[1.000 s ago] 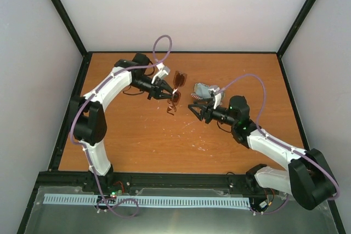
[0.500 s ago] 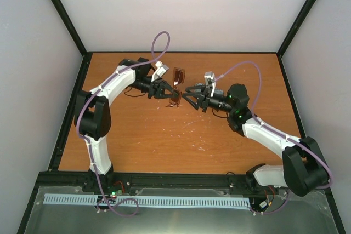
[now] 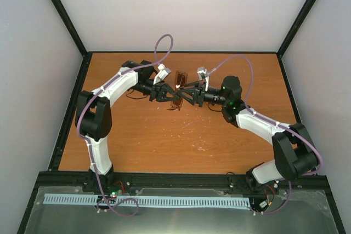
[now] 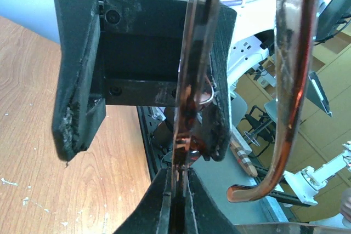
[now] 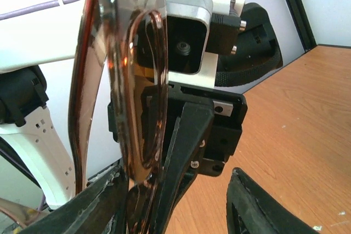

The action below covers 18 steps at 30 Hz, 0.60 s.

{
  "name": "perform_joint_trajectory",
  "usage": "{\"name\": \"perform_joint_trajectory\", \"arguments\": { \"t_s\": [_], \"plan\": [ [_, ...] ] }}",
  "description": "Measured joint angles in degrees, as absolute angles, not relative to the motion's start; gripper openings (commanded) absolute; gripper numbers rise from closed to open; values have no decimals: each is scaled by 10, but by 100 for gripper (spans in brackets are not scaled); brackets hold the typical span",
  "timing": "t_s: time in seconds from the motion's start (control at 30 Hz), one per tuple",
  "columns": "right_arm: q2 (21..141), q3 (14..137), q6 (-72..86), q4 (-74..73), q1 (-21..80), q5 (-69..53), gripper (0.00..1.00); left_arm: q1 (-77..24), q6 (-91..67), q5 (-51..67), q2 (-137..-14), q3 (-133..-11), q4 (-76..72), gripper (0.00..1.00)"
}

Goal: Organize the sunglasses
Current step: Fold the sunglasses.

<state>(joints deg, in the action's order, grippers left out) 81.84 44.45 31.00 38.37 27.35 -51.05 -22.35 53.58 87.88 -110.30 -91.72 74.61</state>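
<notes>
The sunglasses [image 3: 179, 79] have a reddish-brown frame and brownish lenses and are held up above the wooden table, at mid-back. My left gripper [image 3: 171, 95] is shut on their frame; in the left wrist view its jaws [image 4: 176, 204] pinch the thin rim of the sunglasses [image 4: 189, 64], and a temple arm [image 4: 290, 80] hangs free to the right. My right gripper [image 3: 185, 93] is open and faces the left one. In the right wrist view its fingers [image 5: 175, 190] straddle the sunglasses [image 5: 137, 80], which lie close to its left finger [image 5: 88, 206].
The orange-brown table [image 3: 164, 135] is bounded by a black frame and pale walls. Both arms meet near the back middle, with purple cables looping above them. White scuff marks dot the table's middle [image 3: 189, 124].
My right gripper has swung left and back to the sunglasses and now has its open fingers around them. My left gripper has kept its hold and shifted slightly.
</notes>
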Motion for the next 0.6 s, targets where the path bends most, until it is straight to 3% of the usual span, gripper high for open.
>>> {"name": "perform_joint_trajectory", "arguments": {
  "t_s": [0.33, 0.43, 0.53, 0.6],
  "plan": [
    [865, 479, 330, 399, 274, -565, 40, -226, 537, 874, -1103, -915, 746, 0],
    [870, 484, 336, 401, 274, -577, 27, -227, 538, 872, -1103, -915, 746, 1],
    [873, 490, 339, 405, 276, -595, 5, -227, 537, 870, -1103, -915, 745, 6],
    [874, 494, 344, 403, 277, -600, 3, -227, 539, 869, -1103, -915, 745, 15]
  ]
}}
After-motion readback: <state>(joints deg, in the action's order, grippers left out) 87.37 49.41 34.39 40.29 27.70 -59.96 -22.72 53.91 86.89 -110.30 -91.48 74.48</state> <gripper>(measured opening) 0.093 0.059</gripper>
